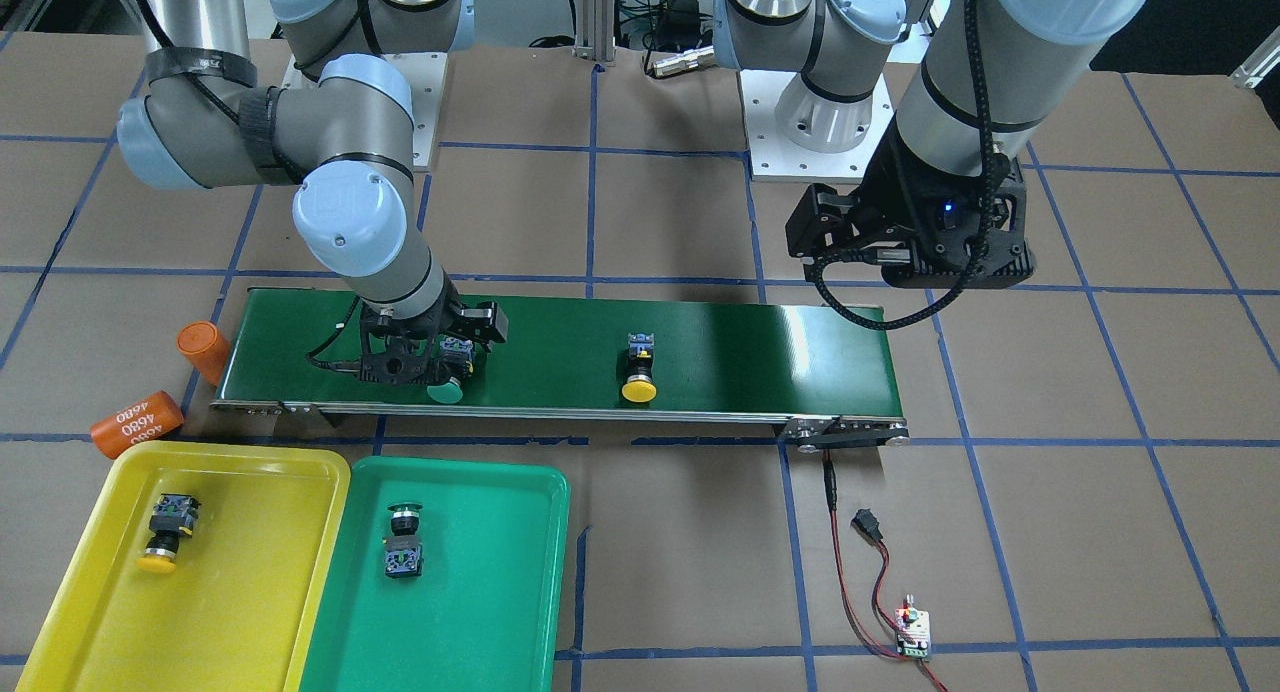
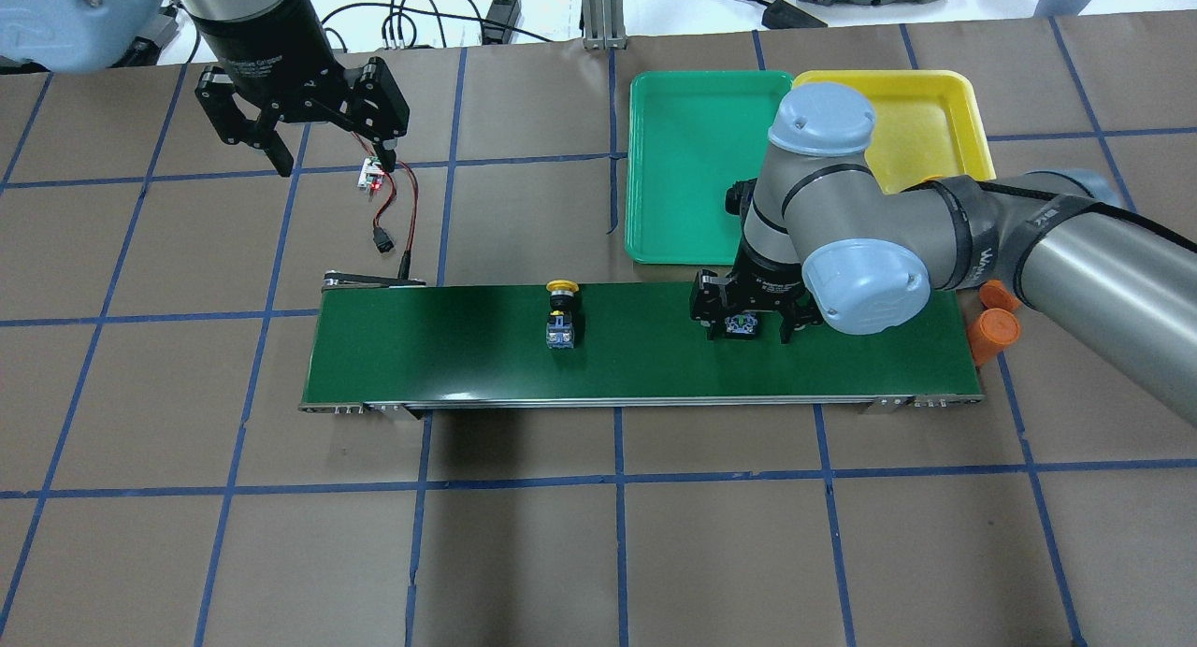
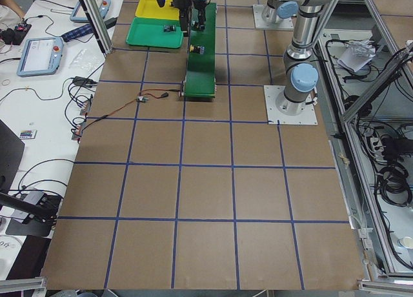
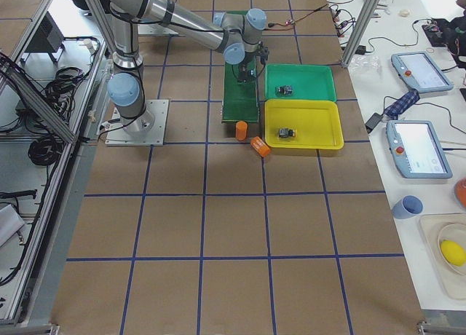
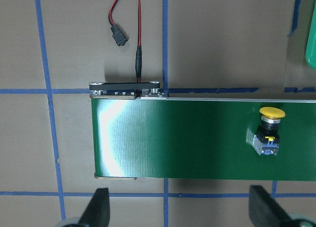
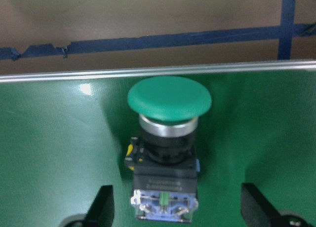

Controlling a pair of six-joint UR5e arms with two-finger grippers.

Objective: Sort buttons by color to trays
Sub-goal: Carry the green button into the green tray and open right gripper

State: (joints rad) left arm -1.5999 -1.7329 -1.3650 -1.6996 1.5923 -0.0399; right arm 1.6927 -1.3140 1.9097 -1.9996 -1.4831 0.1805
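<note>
Around green button [image 6: 168, 148], right gripper [image 6: 175, 196] wide-open.

The conveyor belt [image 5: 197, 148] looks slick, railed in bare metal. The green button [image 6: 169, 98] has a smooth plastic cap over a shiny metal collar. The yellow tray [image 1: 250, 572] and green tray [image 1: 480, 572] are glossy plastic, the desk [image 1: 1100, 532] matt paper.

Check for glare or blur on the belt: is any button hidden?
Left wrist view: white glare washes the conveyor belt at its cabled end, clear of the yellow button. Front-facing view: fainter sheen at that end. Right wrist view: the green button is close, slightly soft, one tiny highlight beside it. None hidden.
</note>
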